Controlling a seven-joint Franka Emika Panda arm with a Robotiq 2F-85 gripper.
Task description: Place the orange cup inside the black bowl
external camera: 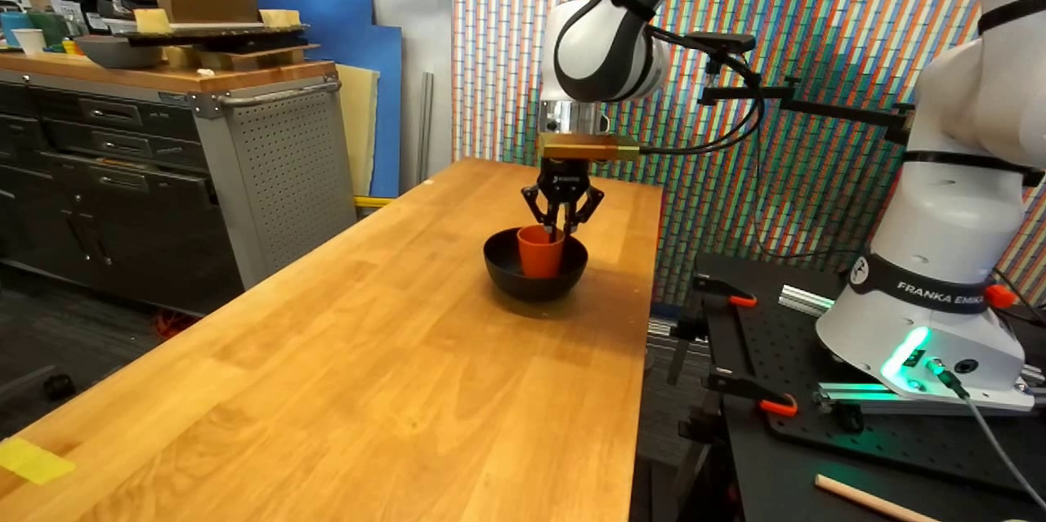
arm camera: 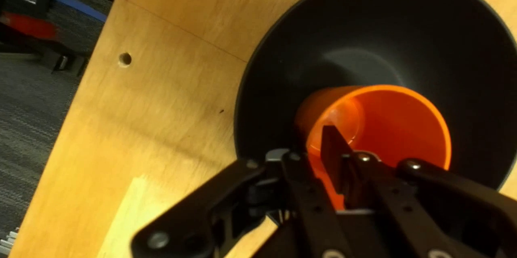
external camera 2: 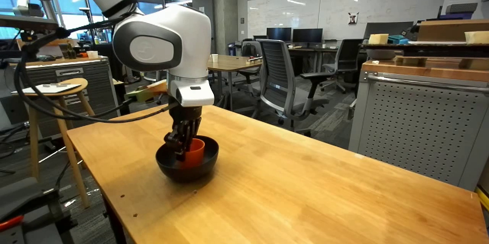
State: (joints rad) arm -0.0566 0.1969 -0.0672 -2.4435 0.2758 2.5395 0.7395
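Fingers [arm camera: 333, 151] at the bottom centre of the wrist view straddle the lower-left wall of the orange cup [arm camera: 387, 122], close together; whether they press on it or stand a little slack, I cannot tell. Left to right across that frame runs the wooden surface [arm camera: 173, 80], then the side of the black bowl [arm camera: 278, 60], then one finger outside the cup, tip within the bowl, then the strip of orange wall, then the second finger dipping into the mouth, and last the cup's open body, spreading above and to the right of the fingers. Its base-to-mouth axis looks close to upright, roughly in line with them, so the coming move likely turns on that wall between the two: a slight parting and a straight lift should leave the cup standing, while a wide spread or sideways pull could tip it. Left of centre in an exterior view, the cup [external camera 2: 196, 156] lies just right of and below the fingers; at mid-frame in an exterior view, the cup [external camera: 540, 256] lies below them and to their left. Both show it inside the bowl, mouth up; whether its base meets the bowl's floor is hidden, and only the release seems left.
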